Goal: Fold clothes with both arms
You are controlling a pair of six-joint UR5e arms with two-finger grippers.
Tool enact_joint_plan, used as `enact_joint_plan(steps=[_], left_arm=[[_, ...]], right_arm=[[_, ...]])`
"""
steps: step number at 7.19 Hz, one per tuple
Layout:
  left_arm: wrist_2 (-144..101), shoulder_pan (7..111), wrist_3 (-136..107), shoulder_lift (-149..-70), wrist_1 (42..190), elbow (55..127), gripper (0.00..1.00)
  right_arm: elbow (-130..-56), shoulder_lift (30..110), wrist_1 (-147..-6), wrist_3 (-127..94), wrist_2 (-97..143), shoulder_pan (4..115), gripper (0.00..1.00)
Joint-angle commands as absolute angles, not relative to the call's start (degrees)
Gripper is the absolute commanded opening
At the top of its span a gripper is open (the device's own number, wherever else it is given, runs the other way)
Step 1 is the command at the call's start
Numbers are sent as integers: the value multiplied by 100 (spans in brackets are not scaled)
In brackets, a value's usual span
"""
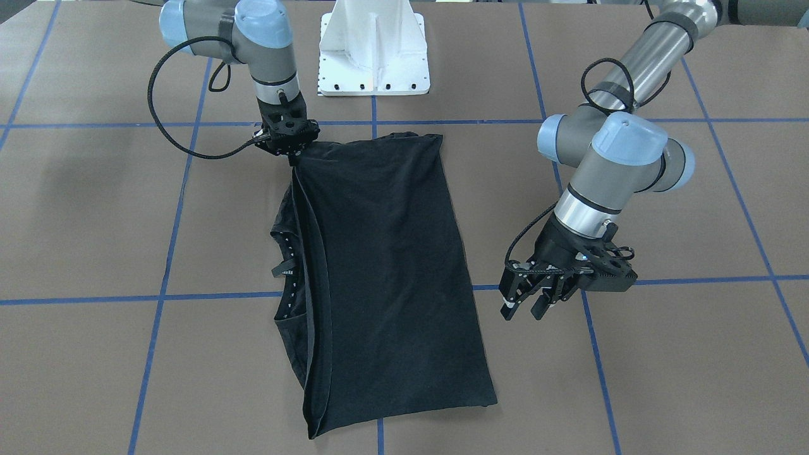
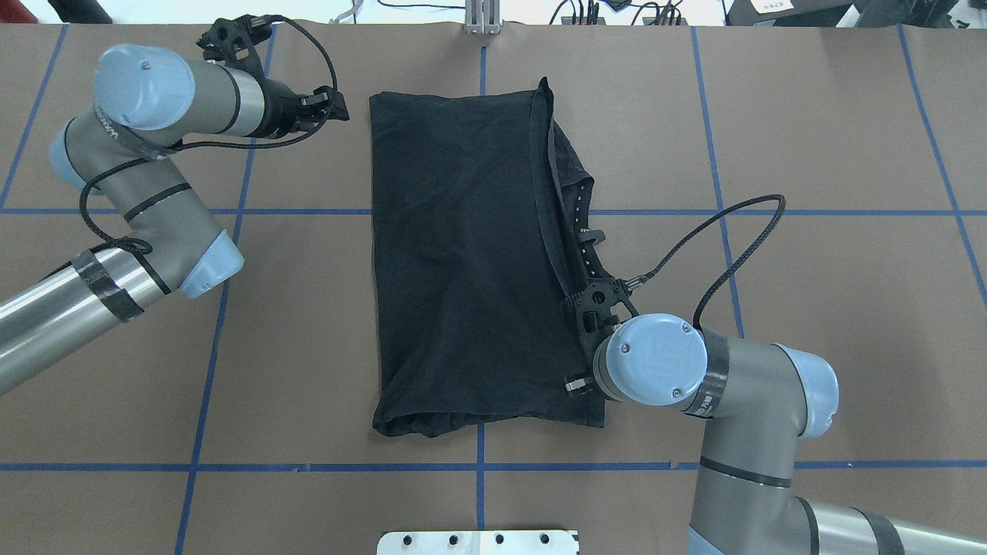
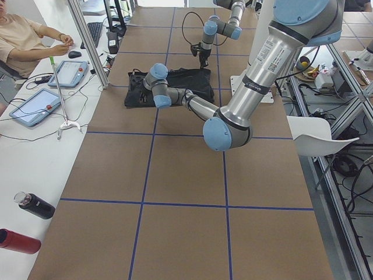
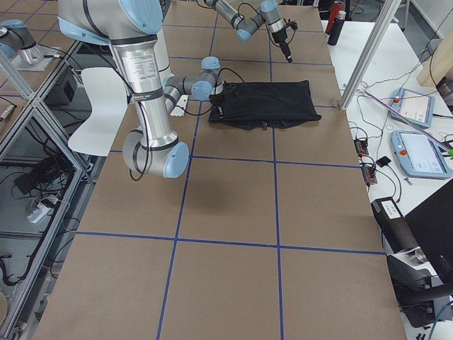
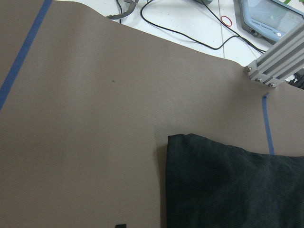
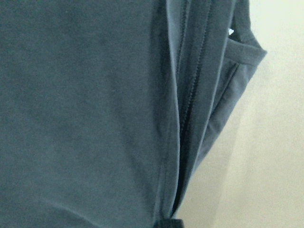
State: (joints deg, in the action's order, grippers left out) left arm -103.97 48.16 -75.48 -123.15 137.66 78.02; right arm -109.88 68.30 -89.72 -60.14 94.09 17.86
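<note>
**Colleague:** What have the grippers got on your feed?

**Me:** My right gripper [image 1: 294, 157] is pinched closed on the black T-shirt [image 1: 385, 265]. It has the corner nearest the white pedestal base [image 1: 374, 47], on the robot's right side. I can see the cloth rising in a small peak up to the jaws. My right wrist camera is filled with dark cloth and doubled hems, with a strip of table beside them.

**Colleague:** And the other one?

**Me:** My left gripper [image 1: 523, 311] stands wide apart and its two fingers [image 1: 507, 311] grip nothing. It hangs above the table near the shirt's corner on the operators' side, on the robot's left, and does not touch the cloth. Its wrist camera shows me that corner lying flat.

**Colleague:** Where is the shirt itself?

**Me:** It lies in the middle of the brown table [image 1: 682, 354], in front of the base. It is folded lengthwise into one long rectangle and crosses the blue tape lines [image 1: 215, 296]. Along the robot's right edge a lower layer pokes out, with a curved hem and a row of small pale dots.

**Colleague:** What is your count?

**Me:** One T-shirt. Two arms, the left arm [image 1: 622, 158] and the right arm [image 1: 268, 44]. Two grippers and one base.
</note>
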Motion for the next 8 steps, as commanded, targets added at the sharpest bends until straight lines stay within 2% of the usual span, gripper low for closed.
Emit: enact_joint_plan(steps=[1, 2, 3, 4, 5, 8], left_arm=[[-10397, 4816, -7550, -12305, 13764, 7813, 66], [-10397, 4816, -7550, -12305, 13764, 7813, 66], [-10397, 4816, -7550, -12305, 13764, 7813, 66], [-10389, 4816, -7550, -12305, 13764, 7813, 66], [-10389, 4808, -7550, -12261, 13772, 7813, 66], [-10389, 4808, -7550, -12261, 13772, 7813, 66]], right_arm=[[-11056, 6838, -8965, -6381, 9343, 1679, 0], [-11048, 6794, -8965, -6381, 9351, 1696, 0], [-11039, 6777, -8956, -6381, 9360, 1809, 28], [-11048, 6750, -8956, -6433, 9360, 1889, 50], [-11048, 6750, -8913, -6747, 9360, 1951, 61], [-11048, 6715, -8886, -8948, 9325, 1978, 62]])
